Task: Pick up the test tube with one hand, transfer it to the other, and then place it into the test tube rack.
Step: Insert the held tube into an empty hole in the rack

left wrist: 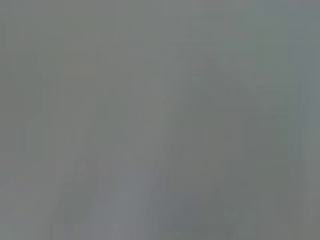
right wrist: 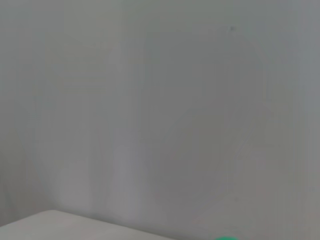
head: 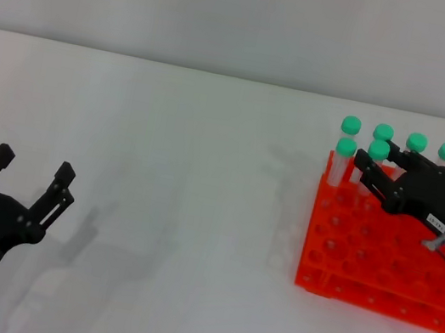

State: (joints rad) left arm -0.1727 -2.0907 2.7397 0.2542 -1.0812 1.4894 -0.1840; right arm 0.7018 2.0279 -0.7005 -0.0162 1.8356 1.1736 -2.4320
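The orange test tube rack point(head: 361, 260) stands on the white table at the right and holds several green-capped tubes upright. My right gripper point(head: 376, 159) reaches over the rack from the right, with a white label and a metal fitting on its body. Its fingers sit close on both sides of the test tube point(head: 378, 149) in the rack's second row from the back, which stands upright in a hole. A sliver of a green cap point(right wrist: 227, 238) shows in the right wrist view. My left gripper point(head: 33, 166) is low at the near left, open and empty. The left wrist view shows only grey.
Other green-capped tubes stand in the rack, one point(head: 346, 147) just left of the gripped tube and a back row point(head: 416, 142) behind it. The white table point(head: 169, 174) stretches between the two arms, and a pale wall runs behind.
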